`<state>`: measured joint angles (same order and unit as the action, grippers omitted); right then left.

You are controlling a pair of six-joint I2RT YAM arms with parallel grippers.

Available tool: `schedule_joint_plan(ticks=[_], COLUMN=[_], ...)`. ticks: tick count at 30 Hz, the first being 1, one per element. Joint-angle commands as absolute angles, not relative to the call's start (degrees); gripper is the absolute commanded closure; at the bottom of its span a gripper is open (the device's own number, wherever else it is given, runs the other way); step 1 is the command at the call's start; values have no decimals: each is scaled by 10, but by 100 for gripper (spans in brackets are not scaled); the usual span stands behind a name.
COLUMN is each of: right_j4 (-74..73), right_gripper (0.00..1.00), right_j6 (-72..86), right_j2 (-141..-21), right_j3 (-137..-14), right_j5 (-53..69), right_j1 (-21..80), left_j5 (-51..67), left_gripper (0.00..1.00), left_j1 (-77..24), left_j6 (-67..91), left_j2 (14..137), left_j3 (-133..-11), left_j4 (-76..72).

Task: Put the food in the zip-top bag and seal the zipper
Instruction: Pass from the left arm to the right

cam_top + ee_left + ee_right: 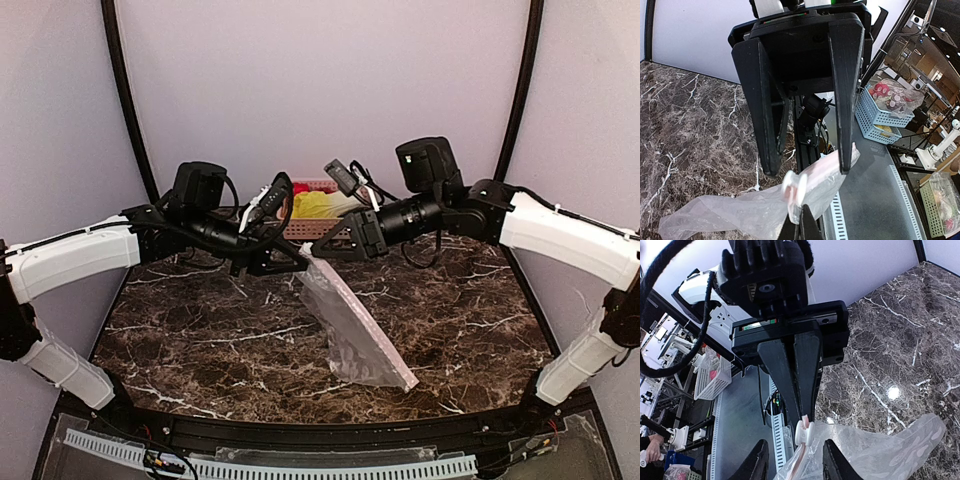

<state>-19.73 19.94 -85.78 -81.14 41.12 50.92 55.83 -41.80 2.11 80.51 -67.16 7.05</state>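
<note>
Your left gripper is clenched on the zipper (826, 169) of the zip-top bag (355, 330), which slopes down to the marble table (200, 340), while your right gripper stands partly open astride that same edge, and the food (318, 205) lies in the pink basket (318, 229) behind both arms.

The scene was lit brightly and evenly from above. A white glare spot was seen on the desk (900, 340) in the right wrist view, and a soft shine on the zip-top bag (880, 450). Straight lines were bent near the wrist views' edges.
</note>
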Motion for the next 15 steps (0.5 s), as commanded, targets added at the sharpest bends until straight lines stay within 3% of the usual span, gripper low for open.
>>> schedule_joint_plan(ticks=[1, 7, 15], right_j4=[-186, -186, -186], right_gripper=[66, 73, 74], right_j6=[204, 202, 196], right_j2=[-872, -883, -884], right_j3=[-821, -833, -840], right_j5=[397, 394, 387], right_j1=[522, 525, 525], left_j5=[556, 558, 560], left_gripper=[99, 99, 99], left_j1=[-422, -422, -423], left_j6=[14, 15, 17], left_j2=[792, 793, 795], left_j3=[-683, -683, -684], left_j4=[85, 85, 85])
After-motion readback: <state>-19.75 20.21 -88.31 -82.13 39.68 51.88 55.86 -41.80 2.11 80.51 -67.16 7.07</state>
